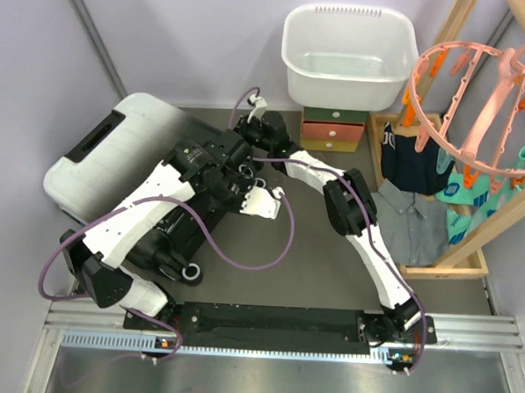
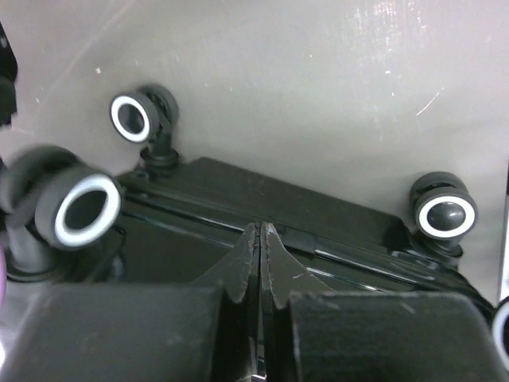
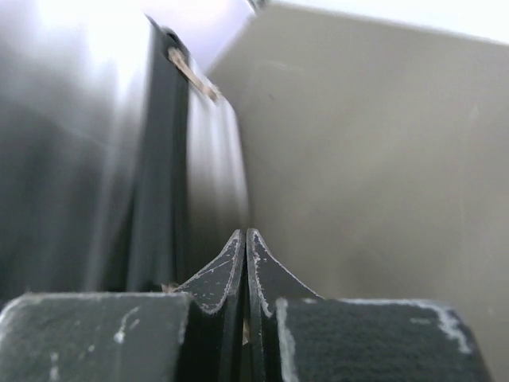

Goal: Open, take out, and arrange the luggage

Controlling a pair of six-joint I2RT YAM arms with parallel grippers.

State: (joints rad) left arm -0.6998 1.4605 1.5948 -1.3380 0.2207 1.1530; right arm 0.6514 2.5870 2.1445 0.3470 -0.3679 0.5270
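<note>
The luggage (image 1: 115, 145) lies flat on the floor at left, closed, its white end far left and its black wheeled end toward me. My left gripper (image 1: 249, 205) is shut and hovers over the black end. In the left wrist view its tips (image 2: 261, 228) point at the luggage's bottom edge (image 2: 238, 199) between two wheels (image 2: 134, 116). My right gripper (image 1: 248, 130) is shut at the luggage's far right edge. In the right wrist view its tips (image 3: 245, 233) sit beside the luggage's side seam (image 3: 159, 159), below a zipper pull (image 3: 187, 68). I see nothing clearly gripped in either.
A white laundry basket (image 1: 347, 56) sits on a small green-and-orange drawer box (image 1: 334, 130) at the back. A wooden rack (image 1: 453, 259) with a round orange peg hanger (image 1: 480, 85) and folded clothes (image 1: 411, 217) stands at right. A metal rail (image 1: 273, 325) runs along the near edge.
</note>
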